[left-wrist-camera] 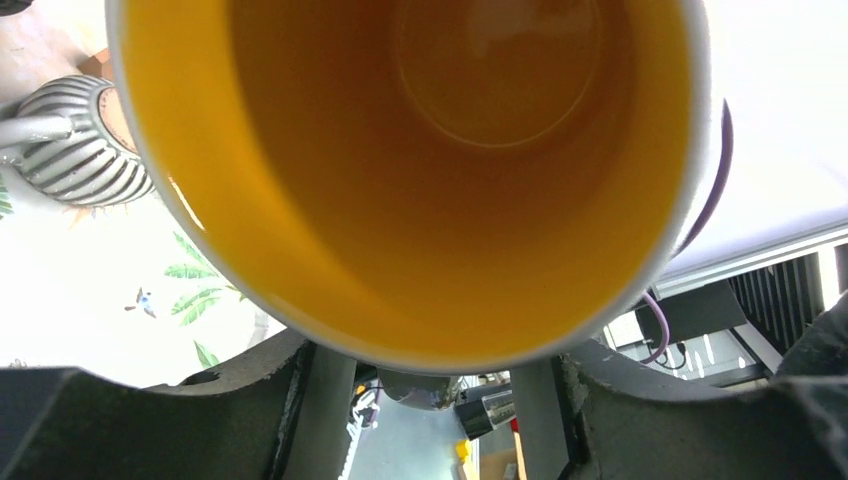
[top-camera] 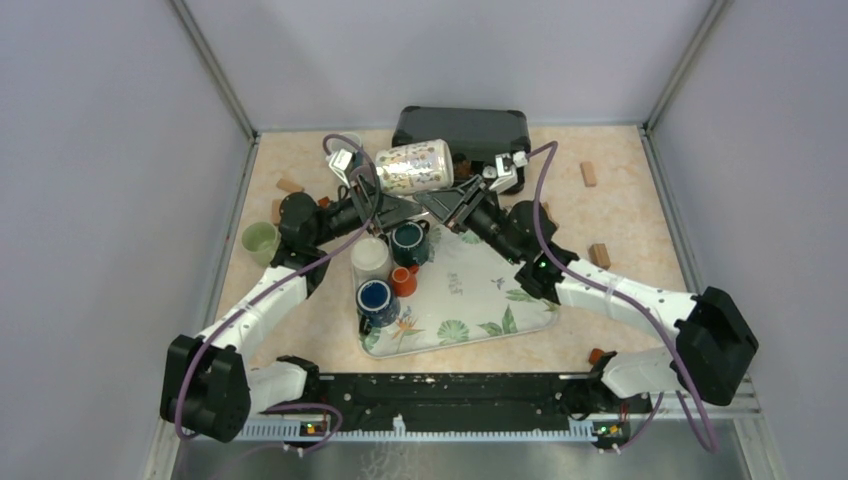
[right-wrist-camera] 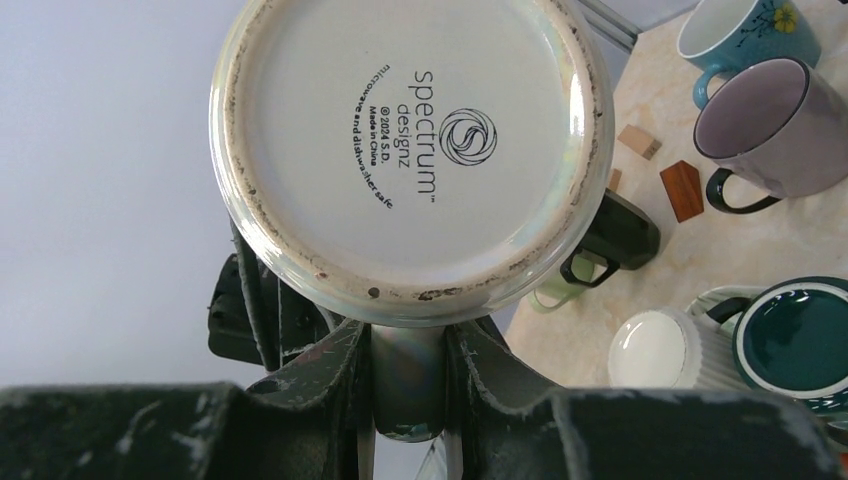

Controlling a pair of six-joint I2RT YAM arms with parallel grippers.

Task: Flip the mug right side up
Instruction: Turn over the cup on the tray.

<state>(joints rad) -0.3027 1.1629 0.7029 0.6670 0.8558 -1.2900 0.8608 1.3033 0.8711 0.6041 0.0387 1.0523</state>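
From above, the mug [top-camera: 413, 167] hangs on its side in the air over the far edge of the tray [top-camera: 480, 300], with the left tool [top-camera: 392, 207] at its mouth end and the right tool [top-camera: 447, 203] at its base end. The left wrist view looks straight into the yellow interior. The left tool's fingers [left-wrist-camera: 320, 400] stand apart under the rim, and I cannot tell whether they press on it. In the right wrist view the right tool is clenched on the handle [right-wrist-camera: 408, 385], with the printed base facing the camera. The step in hand looks like a handover in mid-turn. To do it well, the left tool should be firmly seated on the wall before the right lets go. The mug should then be rotated slowly, mouth upward, and lowered onto a bare patch of desk [top-camera: 620, 215] away from the other cups.
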